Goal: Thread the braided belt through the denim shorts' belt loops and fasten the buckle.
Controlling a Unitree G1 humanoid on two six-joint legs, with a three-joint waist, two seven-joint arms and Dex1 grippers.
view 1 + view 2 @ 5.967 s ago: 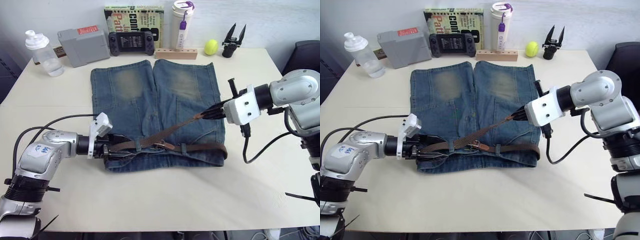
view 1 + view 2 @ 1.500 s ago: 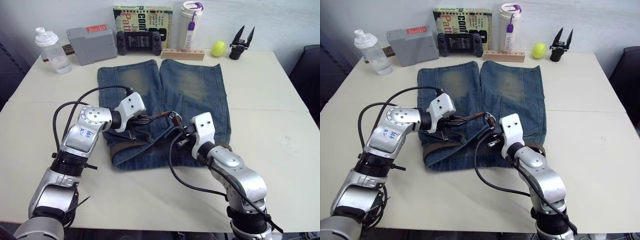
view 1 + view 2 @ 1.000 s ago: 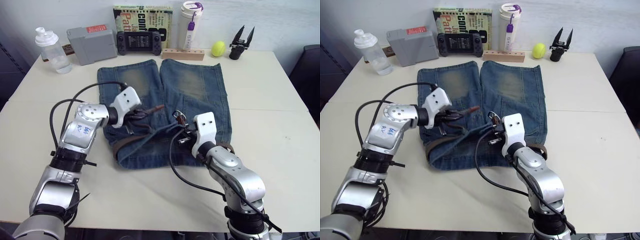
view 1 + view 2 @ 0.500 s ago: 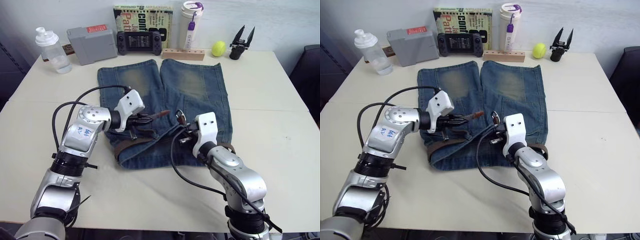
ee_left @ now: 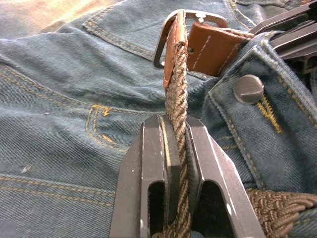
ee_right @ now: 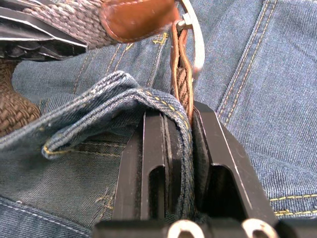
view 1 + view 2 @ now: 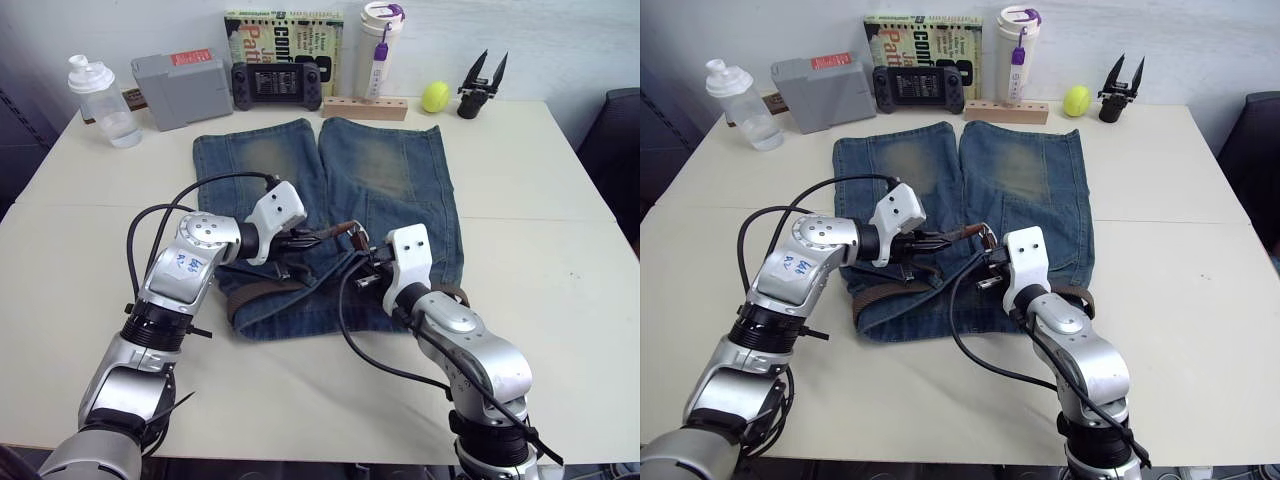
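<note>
Claws meet over the fly of the denim shorts (image 7: 330, 200), which lie flat on the worktop (image 7: 520, 190) with the waistband toward the robot and the legs pointing away. Left claw (image 5: 176, 134) is pressed together on the braided belt (image 5: 176, 99), pinching the woven strap a little behind its smooth leather tip. Right claw (image 6: 181, 126) is pinching a raised fold of the waistband together with the strap end that carries the buckle (image 6: 193, 34), so the silver frame stands upright on edge just above the denim. Compared with half a second earlier, the left claw has carried the leather tip rightward across the gap that then separated it from the buckle; the tip now lies at the frame, apparently entering it, though whether it has passed the prong cannot be told. This suggests that threading through the belt loops is largely done, the rest of the belt lying along the waistband, and that fastening has begun. Long axis of the free strap end runs roughly across the shorts, from the left claw toward the right, tip leading and slightly raised; the buckle's opening faces it.
</note>
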